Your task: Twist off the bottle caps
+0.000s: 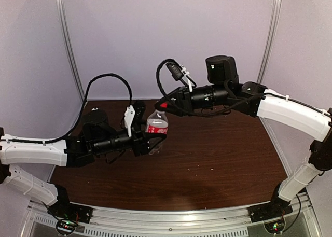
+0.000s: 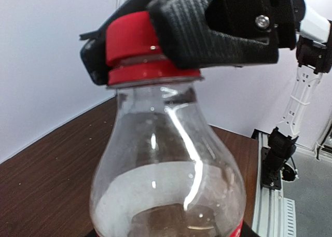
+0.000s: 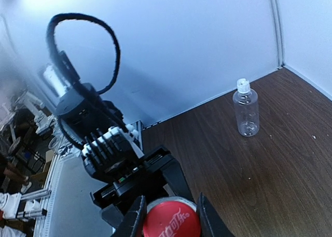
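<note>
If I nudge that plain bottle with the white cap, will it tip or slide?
Probably tips: the plain bottle looks empty and stands tall on a narrow base. Likely light; clear thin plastic may flex if squeezed.

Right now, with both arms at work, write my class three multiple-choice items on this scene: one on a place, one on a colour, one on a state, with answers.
1. Where is the plain bottle?
A. upright on the table by the wall
B. lying on its side
C. stacked on another bottle

2. What colour is the plain bottle's cap?
A. red
B. white
C. blue

3. What is the right end effector doing?
A. hanging wide open
B. shut on the red cap
C. pressing the tabletop

Answers:
1 A, the right wrist view shows it standing alone on the wood.
2 B, it shows white above the clear body.
3 B, it clamps the red cap from both sides while the left end effector holds the red-label bottle.
</note>
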You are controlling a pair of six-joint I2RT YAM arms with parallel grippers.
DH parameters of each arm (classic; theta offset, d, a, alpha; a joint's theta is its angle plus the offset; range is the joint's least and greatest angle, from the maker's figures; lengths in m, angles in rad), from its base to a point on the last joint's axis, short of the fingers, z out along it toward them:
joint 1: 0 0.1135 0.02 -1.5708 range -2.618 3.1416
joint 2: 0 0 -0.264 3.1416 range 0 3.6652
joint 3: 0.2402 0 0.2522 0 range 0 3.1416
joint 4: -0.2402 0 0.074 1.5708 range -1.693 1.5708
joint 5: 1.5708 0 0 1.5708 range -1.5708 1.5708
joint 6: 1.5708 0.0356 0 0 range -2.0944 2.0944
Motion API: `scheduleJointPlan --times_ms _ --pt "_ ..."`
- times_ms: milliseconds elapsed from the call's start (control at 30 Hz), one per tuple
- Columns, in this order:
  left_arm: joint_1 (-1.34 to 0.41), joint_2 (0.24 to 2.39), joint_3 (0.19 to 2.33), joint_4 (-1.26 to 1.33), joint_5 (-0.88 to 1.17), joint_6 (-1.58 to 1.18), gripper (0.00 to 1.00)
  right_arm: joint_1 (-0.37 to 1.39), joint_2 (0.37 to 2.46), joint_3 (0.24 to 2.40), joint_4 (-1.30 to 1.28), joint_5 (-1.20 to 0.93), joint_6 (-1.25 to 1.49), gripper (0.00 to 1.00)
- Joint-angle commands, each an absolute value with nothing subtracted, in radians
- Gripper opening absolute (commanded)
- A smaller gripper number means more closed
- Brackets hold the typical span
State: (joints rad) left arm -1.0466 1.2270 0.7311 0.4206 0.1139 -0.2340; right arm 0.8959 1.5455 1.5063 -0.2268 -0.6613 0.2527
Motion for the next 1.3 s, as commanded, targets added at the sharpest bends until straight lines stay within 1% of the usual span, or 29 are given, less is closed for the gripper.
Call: scheduleJointPlan --times_ms 0,100,167,267,367,467,600,767,833,933,1033,1167,1267 --pt "-1.057 1.19 0.691 0.599 0.421 -0.226 0.32 0.875 1.544 1.511 -0.219 -0.973 0.039 0.15" --pt "-1.056 1.19 0.678 0.659 0.571 -0.251 0.32 0.867 1.557 1.519 -0.241 -1.15 -0.055 0.2" --pt "-1.057 1.197 0.678 0.68 0.626 -0.264 0.32 0.858 1.575 1.537 -0.266 -1.238 -0.089 0.22" --pt "-1.057 1.207 0.671 0.709 0.635 -0.284 0.32 0.844 1.587 1.539 -0.271 -1.285 -0.094 0.24" --pt "-1.056 1.213 0.666 0.732 0.616 -0.29 0.32 0.838 1.576 1.519 -0.233 -1.277 -0.07 0.26" --pt "-1.057 1.218 0.664 0.734 0.59 -0.289 0.32 0.836 1.558 1.504 -0.208 -1.23 -0.035 0.31" --pt "-1.056 1.221 0.661 0.723 0.549 -0.288 0.32 0.835 1.54 1.498 -0.211 -1.121 0.025 0.41" --pt "-1.057 1.205 0.667 0.646 0.425 -0.264 0.32 0.835 1.511 1.486 -0.209 -0.988 0.101 0.58" --pt "-1.056 1.194 0.669 0.615 0.347 -0.253 0.32 0.836 1.496 1.475 -0.199 -0.956 0.129 0.68" --pt "-1.057 1.183 0.675 0.583 0.285 -0.238 0.32 0.836 1.475 1.468 -0.192 -0.913 0.176 0.78" --pt "-1.056 1.183 0.689 0.557 0.237 -0.232 0.33 0.837 1.457 1.472 -0.189 -0.86 0.227 0.82" --pt "-1.057 1.192 0.707 0.533 0.187 -0.231 0.33 0.839 1.442 1.474 -0.17 -0.802 0.296 0.82" --pt "-1.057 1.202 0.721 0.511 0.155 -0.23 0.33 0.847 1.439 1.487 -0.183 -0.688 0.347 0.83"
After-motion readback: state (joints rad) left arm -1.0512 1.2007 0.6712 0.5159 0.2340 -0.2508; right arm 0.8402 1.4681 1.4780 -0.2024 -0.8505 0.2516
